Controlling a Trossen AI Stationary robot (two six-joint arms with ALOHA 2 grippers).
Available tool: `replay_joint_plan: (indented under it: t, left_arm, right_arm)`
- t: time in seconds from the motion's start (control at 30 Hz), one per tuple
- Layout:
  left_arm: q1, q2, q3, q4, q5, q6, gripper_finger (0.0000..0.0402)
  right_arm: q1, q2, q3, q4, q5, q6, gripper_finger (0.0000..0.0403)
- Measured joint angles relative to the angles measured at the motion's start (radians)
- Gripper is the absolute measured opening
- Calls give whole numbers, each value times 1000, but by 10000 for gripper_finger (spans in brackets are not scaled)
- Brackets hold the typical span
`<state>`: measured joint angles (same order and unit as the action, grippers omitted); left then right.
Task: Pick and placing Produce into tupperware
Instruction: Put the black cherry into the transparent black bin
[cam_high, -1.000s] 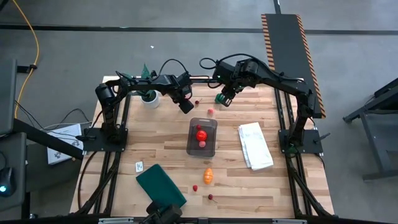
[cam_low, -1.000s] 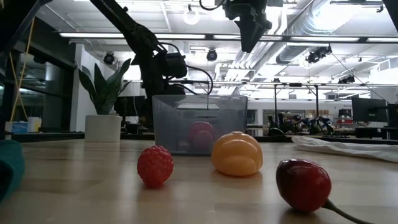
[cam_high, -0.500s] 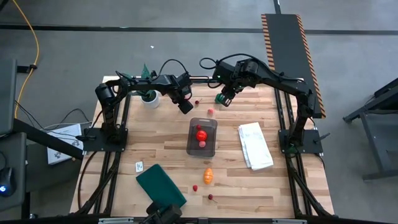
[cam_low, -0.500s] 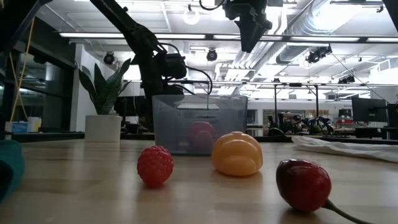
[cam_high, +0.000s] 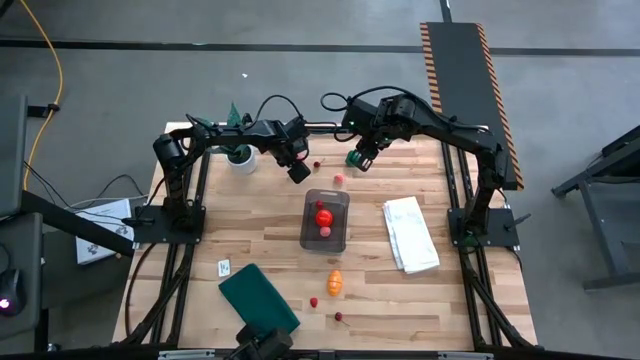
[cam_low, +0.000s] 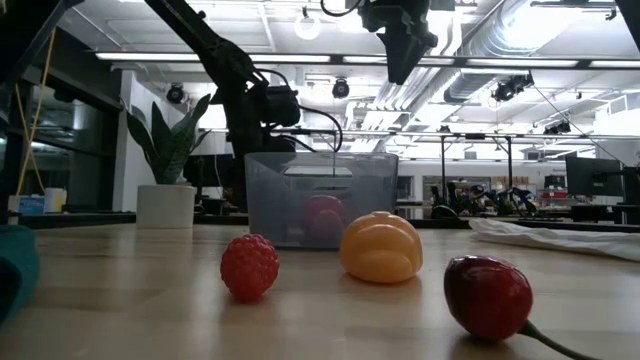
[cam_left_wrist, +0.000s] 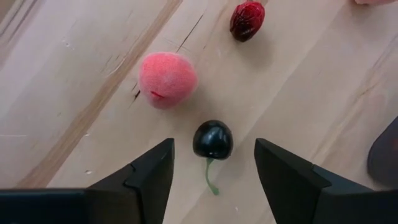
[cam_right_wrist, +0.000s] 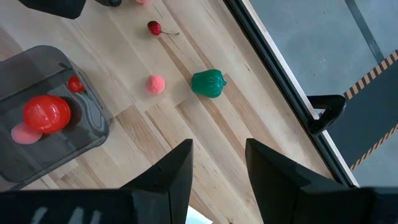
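Left fingers: left gripper (cam_left_wrist: 212, 163) stands apart with nothing between the pads, its fingers (cam_left_wrist: 148, 174) straddling the dark cherry (cam_left_wrist: 212, 139) on the wood
Right fingers: right gripper (cam_right_wrist: 216, 163) is parted and empty, held high over the table's far edge, with the green pepper (cam_right_wrist: 208, 83) on the table below it
Tupperware: tupperware (cam_high: 325, 219) sits mid-table, at about 5 o'clock from the left gripper in the high view; red ball (cam_high: 323, 215) and a pink piece already lie inside
Loose produce: pink berry (cam_left_wrist: 167, 79) lies just beside the cherry, dark red berry (cam_left_wrist: 247, 20) a little farther on; orange one (cam_low: 381, 246), raspberry (cam_low: 249, 266) and a red cherry (cam_low: 487, 295) wait near the front edge
Risk, slip: the cherry is small, round and glossy, so an off-centre closure could squirt it sideways
Risk, nudge: a finger coming down crooked might knock the pink berry and roll it away
Risk, stem: pinching only the thin green stem would probably drop the fruit in transit
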<state>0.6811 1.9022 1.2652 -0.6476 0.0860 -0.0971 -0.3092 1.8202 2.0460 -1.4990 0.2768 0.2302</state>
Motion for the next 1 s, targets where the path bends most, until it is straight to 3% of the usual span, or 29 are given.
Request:
replay_joint_plan:
  t: [0.4,1.0]
  left_arm:
    - [0,0,0,11,4,0,177]
    - [-1,23,0,-13,-7,2,184]
  right_arm:
    - [0,0,0,8,0,0,140]
    - [0,0,0,8,0,0,140]
